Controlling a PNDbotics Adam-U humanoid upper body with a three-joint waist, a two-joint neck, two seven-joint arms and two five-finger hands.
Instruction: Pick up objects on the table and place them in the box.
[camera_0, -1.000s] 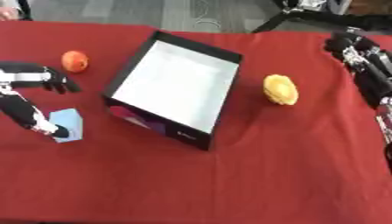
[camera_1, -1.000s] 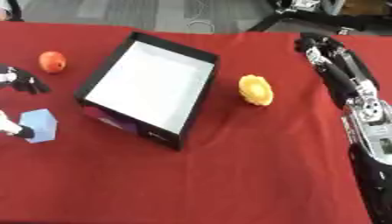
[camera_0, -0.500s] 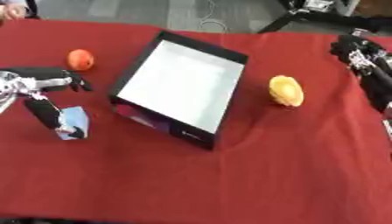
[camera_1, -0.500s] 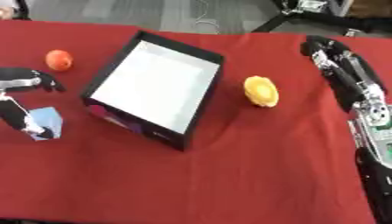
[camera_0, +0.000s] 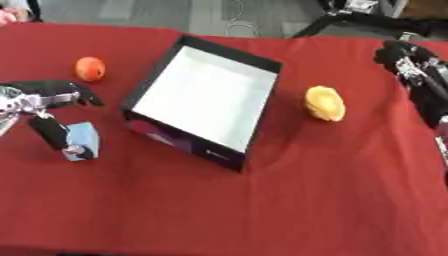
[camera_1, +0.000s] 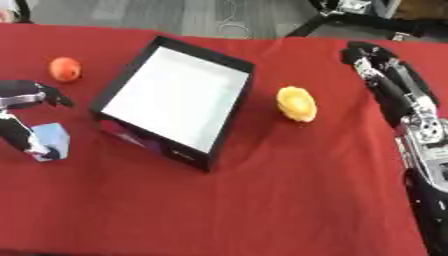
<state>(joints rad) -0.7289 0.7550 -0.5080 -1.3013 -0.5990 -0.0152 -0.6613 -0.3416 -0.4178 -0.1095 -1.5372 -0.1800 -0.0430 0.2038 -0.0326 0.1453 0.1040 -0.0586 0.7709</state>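
The left robot hand (camera_0: 44, 100) is spread open at nine o'clock beside a light-blue packet (camera_0: 81, 141) — seemingly touched by the thumb; the right robot hand (camera_1: 372, 60) is held relaxed at two o'clock.

Black box (camera_0: 256, 63) (white inside), red table (camera_0: 332, 200).

Left hand (camera_0: 44, 107) at the left edge, fingers spread over the red tablecloth (camera_0: 262, 200). Thumb (camera_0: 51, 132) points down, tip against the small pale-blue carton (camera_0: 80, 141); can't tell whether it's pinched. Upper fingers (camera_0: 74, 94) reach toward the open black box with white floor (camera_0: 203, 97), tips short of its wall. Small orange round fruit (camera_0: 89, 68) lies just beyond those fingertips, apart. Yellow egg tart (camera_0: 325, 103) sits past the box's far side. Right hand (camera_0: 407, 60) at the upper right edge, well apart from that tart, fingers unclear.
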